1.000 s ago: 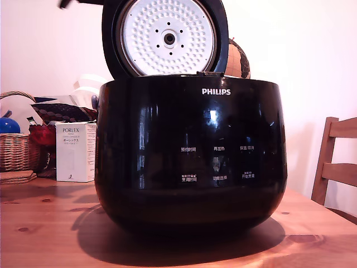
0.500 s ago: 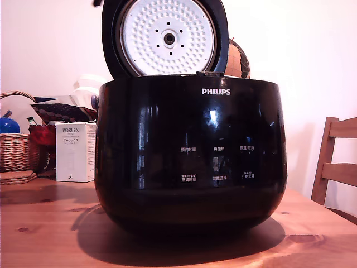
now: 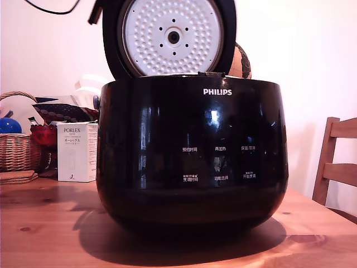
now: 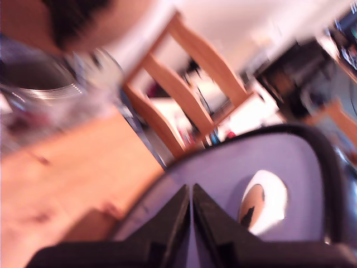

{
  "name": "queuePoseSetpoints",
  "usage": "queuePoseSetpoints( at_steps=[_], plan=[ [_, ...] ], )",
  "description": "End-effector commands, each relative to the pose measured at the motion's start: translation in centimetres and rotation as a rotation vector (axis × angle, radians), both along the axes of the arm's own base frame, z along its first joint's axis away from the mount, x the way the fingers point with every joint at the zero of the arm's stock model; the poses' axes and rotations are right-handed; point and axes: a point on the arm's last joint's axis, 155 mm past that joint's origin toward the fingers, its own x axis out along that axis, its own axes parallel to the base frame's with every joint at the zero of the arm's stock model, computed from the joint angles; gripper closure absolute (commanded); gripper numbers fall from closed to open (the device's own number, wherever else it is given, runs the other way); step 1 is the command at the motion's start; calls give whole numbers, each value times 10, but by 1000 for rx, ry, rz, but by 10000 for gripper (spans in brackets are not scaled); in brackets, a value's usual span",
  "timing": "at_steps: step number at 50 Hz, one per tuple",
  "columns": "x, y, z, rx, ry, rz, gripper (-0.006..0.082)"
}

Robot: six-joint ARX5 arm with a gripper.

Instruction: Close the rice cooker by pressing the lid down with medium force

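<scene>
Right at the tips of the gripper (image 4: pixel 190 188): the glossy outer back of the lid (image 4: pixel 240 162), with a pale oval patch (image 4: pixel 263 207) just beside them. Narrowed to a thin slit, nearly together, gripping nothing. Too blurred to say whether touching that shell or only hovering at it. On the far side of the lid from the gripper: the rice cooker (image 3: pixel 192 151), wide open, with the lid hinged almost upright above its rim and the dimpled white inner plate (image 3: pixel 173 36) facing away from the gripper. Off to the side, past the lid's edge: a wooden chair (image 4: pixel 189 95) and the bare table (image 4: pixel 72 167). Judged as the very start of the push, with nothing latched yet. Most likely trouble: skidding off so slick and rounded a surface, given only two thin tips bearing on it and no grasp to fall back on. Next: pushing straight ahead rather than following the hinge's arc, which could shove the whole cooker across the table instead of folding the lid over. Also worth fearing: bearing on the pale oval, possibly a release button, and so spoiling the catch. Finally, misjudging force: too gentle and probably no click at the rim, too hard and likely a slam or a rocked pot.
</scene>
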Motion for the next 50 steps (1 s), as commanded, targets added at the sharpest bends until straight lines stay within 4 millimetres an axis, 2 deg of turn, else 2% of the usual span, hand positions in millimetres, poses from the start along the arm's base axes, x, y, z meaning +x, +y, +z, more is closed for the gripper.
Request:
queuePoseSetpoints(
  at_steps=[1, 6, 13, 17, 38, 50],
  plan=[
    [-16, -25, -16, 40, -2, -89, 787],
    [-31, -35, -29, 112, -22, -134, 787],
    [-46, -34, -54, 248, -12, -149, 787],
    [-46, -29, -64, 324, -37, -142, 787],
    [-43, -26, -69, 373, -65, -133, 787],
    [-37, -34, -64, 373, -129, -123, 787]
  ],
)
